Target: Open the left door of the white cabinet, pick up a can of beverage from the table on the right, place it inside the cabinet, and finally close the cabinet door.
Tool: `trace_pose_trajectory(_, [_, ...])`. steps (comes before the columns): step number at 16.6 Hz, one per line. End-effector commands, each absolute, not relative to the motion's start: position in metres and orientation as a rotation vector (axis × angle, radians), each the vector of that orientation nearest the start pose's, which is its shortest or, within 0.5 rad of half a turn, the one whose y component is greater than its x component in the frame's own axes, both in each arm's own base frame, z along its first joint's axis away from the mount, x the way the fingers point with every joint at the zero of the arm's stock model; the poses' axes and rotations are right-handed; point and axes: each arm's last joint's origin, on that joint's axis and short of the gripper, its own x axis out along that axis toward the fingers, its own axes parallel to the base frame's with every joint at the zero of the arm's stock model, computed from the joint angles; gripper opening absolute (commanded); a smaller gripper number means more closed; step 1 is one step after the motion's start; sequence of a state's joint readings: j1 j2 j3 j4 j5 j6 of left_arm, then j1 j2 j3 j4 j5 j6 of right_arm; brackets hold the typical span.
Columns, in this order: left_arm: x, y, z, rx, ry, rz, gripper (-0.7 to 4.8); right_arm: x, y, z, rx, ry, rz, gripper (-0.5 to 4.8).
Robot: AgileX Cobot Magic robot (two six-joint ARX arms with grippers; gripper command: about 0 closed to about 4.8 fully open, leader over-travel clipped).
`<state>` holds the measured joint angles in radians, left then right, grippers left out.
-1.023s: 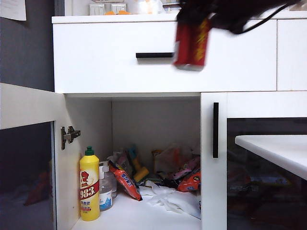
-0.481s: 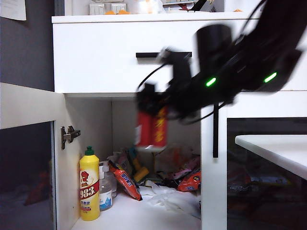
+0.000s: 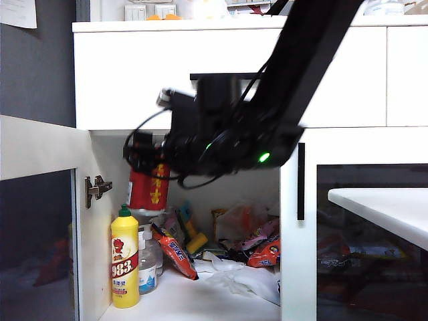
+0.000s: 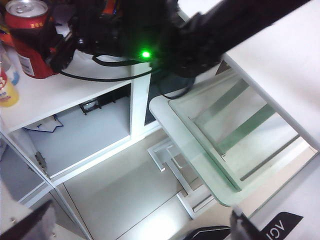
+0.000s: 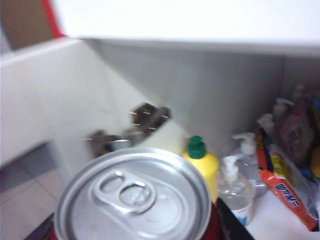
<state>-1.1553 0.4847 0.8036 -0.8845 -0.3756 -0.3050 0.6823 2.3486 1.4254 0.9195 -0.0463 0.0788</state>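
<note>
The can [image 3: 148, 189] hangs upright in the open left half of the cabinet [image 3: 134, 80], just under the drawer front and directly above the yellow bottle [image 3: 124, 261], without touching it. It is clamped between the jaws of the right gripper [image 3: 144, 167], which come at it from the side at its upper part; the black arm slants down to it from the upper right of the exterior view. In the right wrist view the can's silver top [image 5: 132, 197] with its pull tab fills the near foreground, with the bottle's green cap [image 5: 196, 146] and two clear pump bottles [image 5: 235, 187] just beyond it, and the door hinge [image 5: 145, 117] on the side wall.

The left door [image 3: 37, 214] stands swung wide open at the left of the exterior view. On the cabinet floor behind the bottles lie snack packets [image 3: 175, 251] and crumpled white cloth [image 3: 234, 274]. The surface [image 3: 384, 210] shows as a white corner at the right, well apart from the can.

The left gripper [image 4: 140, 227] looks down from above on the right arm and the can [image 4: 27, 42]; only its finger edges show at the frame's corners, jaws spread wide and empty.
</note>
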Motion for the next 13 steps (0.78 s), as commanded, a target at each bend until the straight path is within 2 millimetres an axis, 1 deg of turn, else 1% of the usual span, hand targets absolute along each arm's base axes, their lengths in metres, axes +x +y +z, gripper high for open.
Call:
trace_pose_trajectory(1, [0.039, -0.059, 0.308, 0.126, 0.519, -0.657, 4.57, 0.402, 0.328, 0.138, 0.107, -0.058, 0.728, 2.73])
trace_pose_trajectory(5, [0.034, -0.047, 0.306, 0.136, 0.514, -0.628, 4.57, 0.421, 0.346, 0.119, 0.101, -0.039, 0.731, 2.73])
trace_pose_trajectory(7, [0.032, -0.041, 0.305, 0.137, 0.513, -0.625, 4.57, 0.428, 0.354, 0.112, 0.105, -0.054, 0.734, 2.73])
trace_pose_trajectory(8, [0.030, -0.039, 0.304, 0.142, 0.518, -0.624, 4.57, 0.435, 0.360, 0.108, 0.111, -0.076, 0.724, 2.73])
trace_pose_trajectory(10, [0.029, -0.035, 0.302, 0.154, 0.528, -0.621, 4.57, 0.446, 0.365, 0.104, 0.125, -0.105, 0.659, 2.73])
trace_pose_trajectory(11, [0.029, -0.035, 0.301, 0.160, 0.534, -0.619, 4.57, 0.452, 0.367, 0.102, 0.128, -0.108, 0.612, 2.73])
trace_pose_trajectory(13, [0.028, -0.033, 0.299, 0.175, 0.547, -0.614, 4.57, 0.463, 0.367, 0.097, 0.124, -0.095, 0.573, 2.73])
